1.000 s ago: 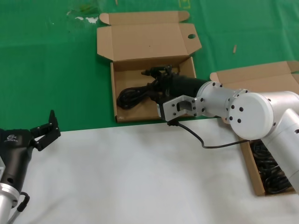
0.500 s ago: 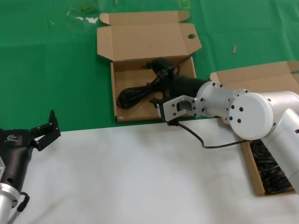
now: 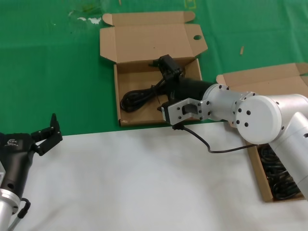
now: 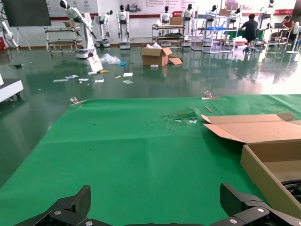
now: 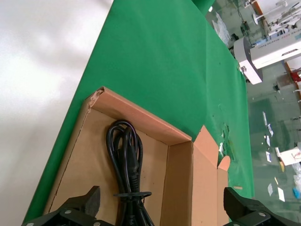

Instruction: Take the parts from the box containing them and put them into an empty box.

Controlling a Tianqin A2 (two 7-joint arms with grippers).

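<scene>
Reaching over the shallow brown cardboard box with a round hole in its lid flap (image 3: pixel 117 91): black right gripper (image 3: pixel 164 85) on a silver arm, jaws spread wide and clamped on nothing. In the right wrist view, hanging above the box floor (image 5: pixel 84 155) with the gripper (image 5: pixel 162 208) straddling a black coiled power cord (image 5: pixel 125 155). Lying flat inside that holed box, toward its near left corner, the same cord (image 3: pixel 137 98), free of both jaws. Under the right arm's elbow at the table's right edge, a second brown cardboard box without holes (image 3: pixel 255 169), lid open, holding more black coiled cords (image 3: pixel 281 179). Parked low at the left over the white sheet (image 3: pixel 120 183): black left gripper (image 3: pixel 47 133), jaws apart and empty, well away from both boxes. Seen from the left wrist, open jaws of that gripper (image 4: pixel 155 209) over the green table cloth (image 4: pixel 131 150), with the holed box's wall (image 4: pixel 263 176) near one side.
</scene>
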